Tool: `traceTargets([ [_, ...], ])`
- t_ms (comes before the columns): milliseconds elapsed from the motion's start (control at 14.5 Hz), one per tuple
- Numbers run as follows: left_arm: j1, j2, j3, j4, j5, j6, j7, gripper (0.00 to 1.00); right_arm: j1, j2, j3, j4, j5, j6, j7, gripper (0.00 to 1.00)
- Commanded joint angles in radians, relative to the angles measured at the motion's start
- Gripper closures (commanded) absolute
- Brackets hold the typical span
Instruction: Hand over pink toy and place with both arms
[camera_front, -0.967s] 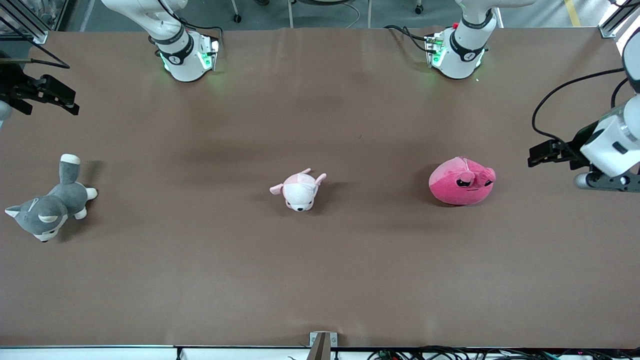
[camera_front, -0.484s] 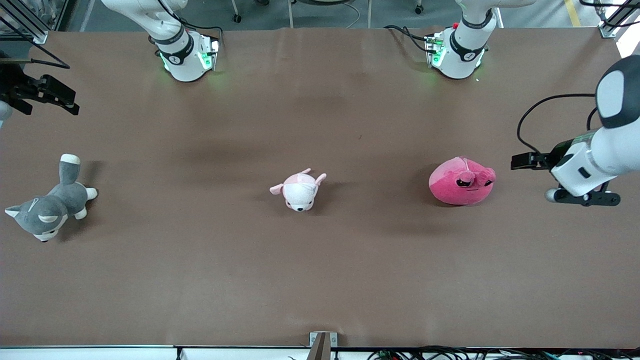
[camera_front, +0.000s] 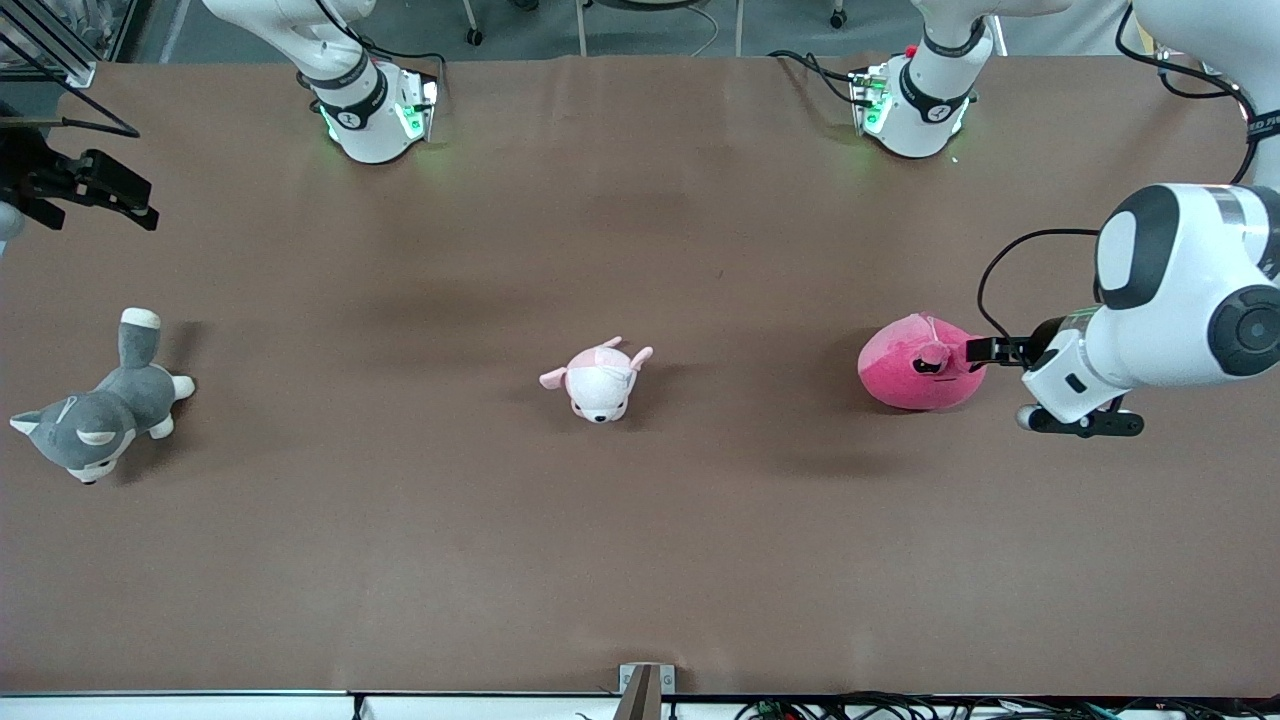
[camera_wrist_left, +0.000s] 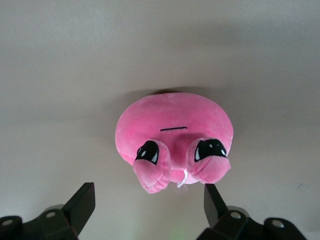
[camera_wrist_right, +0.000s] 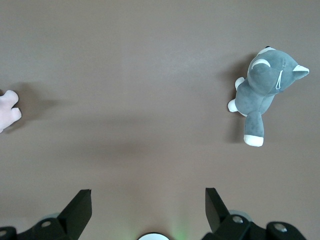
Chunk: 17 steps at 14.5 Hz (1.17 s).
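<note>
Pink toy (camera_front: 918, 365): round hot-pink plush, lying on the brown table (camera_front: 640, 560) toward the left arm's end, face with dark eyes and floppy ears turning toward the left gripper in the left wrist view. Shape is a squat blob, slightly wider than deep; no strong long axis that I can judge.

Left gripper (camera_front: 985, 350): hovering just beside the toy, on the side toward the left arm's end of the table, fingers standing well apart. In the left wrist view the toy (camera_wrist_left: 174, 140) is sitting centred between the two fingertips (camera_wrist_left: 82, 202) and just ahead of them, not yet between them. Nothing is being held. Judgement: the toy lies straight along the gripper's line of approach, so the coming move looks like a short advance and descent with the fingers straddling the plush across its width.

Right gripper (camera_front: 125, 195): waiting above the table edge at the right arm's end, fingers apart and empty in the right wrist view (camera_wrist_right: 147, 207). It is well apart from the toy, so the left arm is plainly the nearer one for the pick.

Pale puppy plush (camera_front: 598, 378): lying mid-table, between the two ends.

Grey husky plush (camera_front: 100, 410): lying near the right arm's end, under the right wrist camera (camera_wrist_right: 267, 90).
</note>
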Motion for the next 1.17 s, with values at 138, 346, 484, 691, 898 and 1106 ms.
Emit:
traceTargets([
  [138, 0.008, 0.036, 0.003, -0.012, -0.011, 0.011, -0.004, 0.04, -0.002, -0.027, 0.005, -0.027, -0.019, 0.005, 0.001, 0.00],
  [346, 0.008, 0.063, 0.001, -0.012, -0.011, 0.010, -0.004, 0.04, -0.002, -0.027, 0.005, -0.027, -0.017, 0.006, 0.001, 0.00],
  [484, 0.011, 0.079, 0.001, -0.012, -0.011, 0.008, -0.004, 0.04, -0.004, -0.027, 0.003, -0.028, -0.013, 0.003, 0.009, 0.00],
  [691, 0.014, 0.091, 0.001, -0.012, -0.011, 0.008, -0.004, 0.18, -0.004, -0.027, 0.003, -0.028, -0.004, 0.009, 0.010, 0.00],
  [898, 0.016, 0.092, 0.000, -0.021, -0.013, 0.007, -0.001, 0.43, -0.007, -0.027, 0.000, -0.028, 0.038, 0.014, 0.009, 0.00],
  [1106, 0.006, 0.097, 0.000, -0.024, -0.018, 0.007, -0.001, 0.57, -0.005, -0.027, -0.001, -0.028, 0.039, 0.014, 0.009, 0.00],
])
